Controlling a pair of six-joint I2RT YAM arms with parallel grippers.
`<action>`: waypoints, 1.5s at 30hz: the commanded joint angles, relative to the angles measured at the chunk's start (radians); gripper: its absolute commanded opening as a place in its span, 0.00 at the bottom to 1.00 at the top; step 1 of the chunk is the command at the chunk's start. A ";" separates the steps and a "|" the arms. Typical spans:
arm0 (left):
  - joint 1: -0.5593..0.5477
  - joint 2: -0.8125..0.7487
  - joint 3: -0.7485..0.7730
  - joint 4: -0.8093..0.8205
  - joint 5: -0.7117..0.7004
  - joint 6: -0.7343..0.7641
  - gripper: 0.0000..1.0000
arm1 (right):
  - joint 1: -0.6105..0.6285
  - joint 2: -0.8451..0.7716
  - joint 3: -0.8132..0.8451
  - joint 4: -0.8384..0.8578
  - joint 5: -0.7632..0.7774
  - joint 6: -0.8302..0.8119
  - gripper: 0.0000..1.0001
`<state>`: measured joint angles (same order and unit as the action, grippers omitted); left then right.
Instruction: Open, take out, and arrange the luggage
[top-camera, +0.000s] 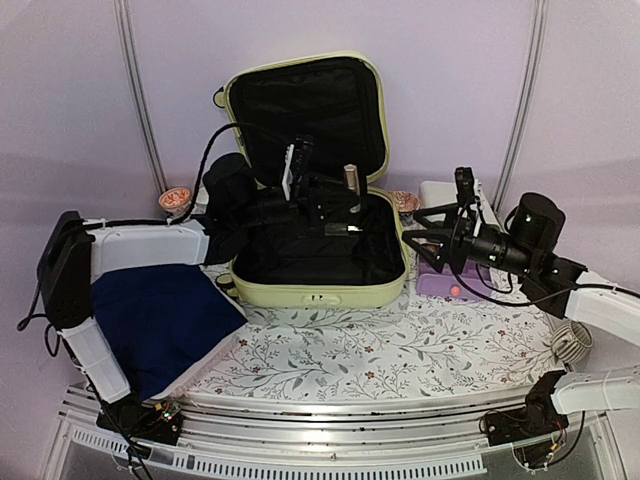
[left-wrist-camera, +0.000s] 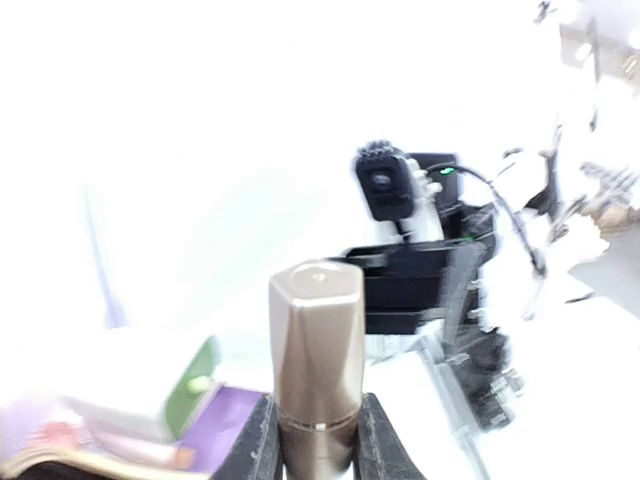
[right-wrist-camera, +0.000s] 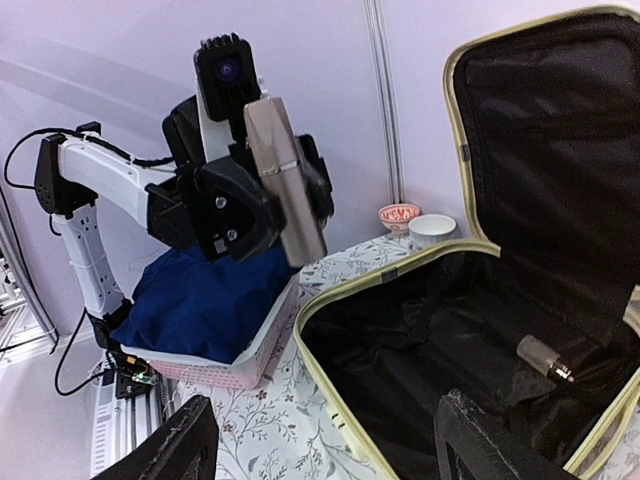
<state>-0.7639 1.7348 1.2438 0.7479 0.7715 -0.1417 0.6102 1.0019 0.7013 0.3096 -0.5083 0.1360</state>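
While the luggage sits open in the middle of the tabletop, lid upright, unpacking looks only part done.
Opening is finished. A navy cloth fills the white basket to the left, though whether it came from the case cannot be told. The left claw is closed narrowly around the middle of a champagne-coloured bottle, holding it upright in the air, apparently over the rear of the lower shell. At least one small capped vial lies on the black lining, so taking out and arranging are probably not over. The right claw hangs by the case's right side with its jaws spread wide, gripping and touching nothing.
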 joint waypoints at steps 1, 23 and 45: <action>-0.007 0.073 0.025 0.309 0.151 -0.423 0.14 | 0.013 0.066 0.087 0.035 -0.041 -0.086 0.75; -0.042 0.115 0.034 0.204 0.169 -0.378 0.13 | 0.048 0.303 0.408 -0.110 -0.198 -0.081 0.61; -0.050 0.109 0.062 -0.017 0.143 -0.242 0.19 | 0.062 0.359 0.442 -0.119 -0.264 -0.071 0.06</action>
<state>-0.7975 1.8435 1.2896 0.7898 0.9321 -0.4164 0.6624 1.3502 1.1213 0.1776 -0.7490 0.0631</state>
